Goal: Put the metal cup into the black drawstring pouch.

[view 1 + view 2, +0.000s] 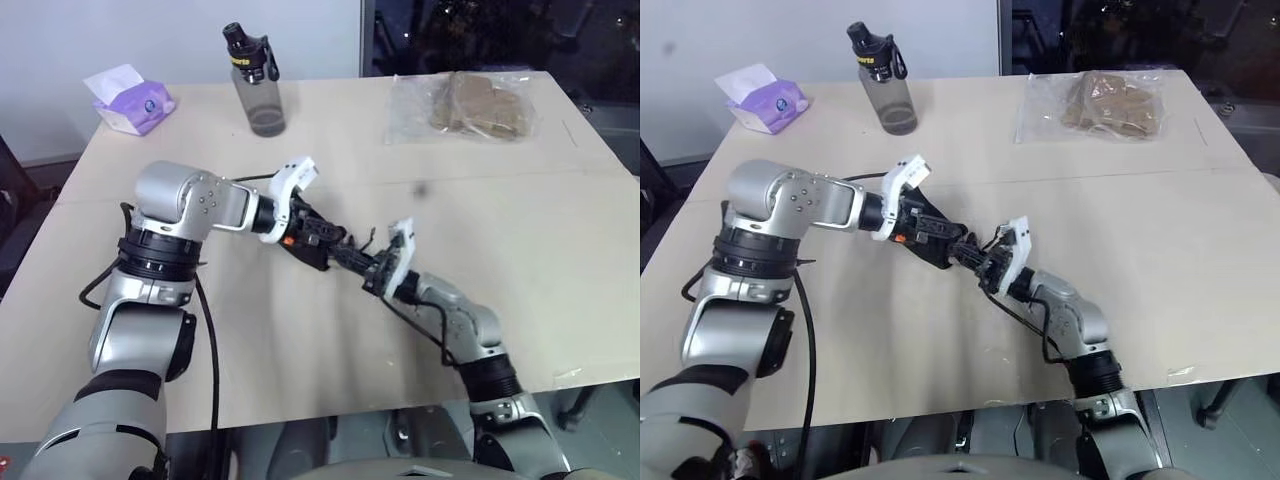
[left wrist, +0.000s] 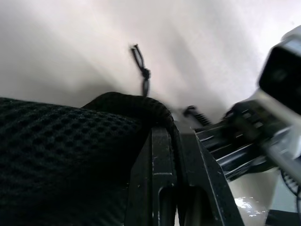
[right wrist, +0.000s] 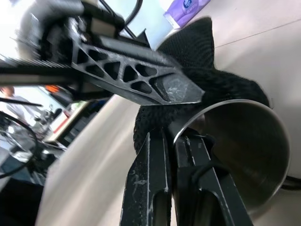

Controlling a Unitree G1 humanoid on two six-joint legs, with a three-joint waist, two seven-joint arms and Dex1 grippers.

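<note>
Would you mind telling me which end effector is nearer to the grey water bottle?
Left. The left end effector, gripping the black pouch mid-table, sits closer to the bottle; the right end effector, holding the metal cup, is further away.

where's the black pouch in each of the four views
Left eye: the black pouch hangs between the two grippers, mid-table.
Right eye: same, near the centre.
Left wrist: mesh across the lower part.
Right wrist: behind the metal cup, at.
Shared landmark: the purple tissue pack.

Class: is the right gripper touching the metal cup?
Touching. The right wrist view shows the right gripper pinching the rim of the metal cup between its fingers.
</note>
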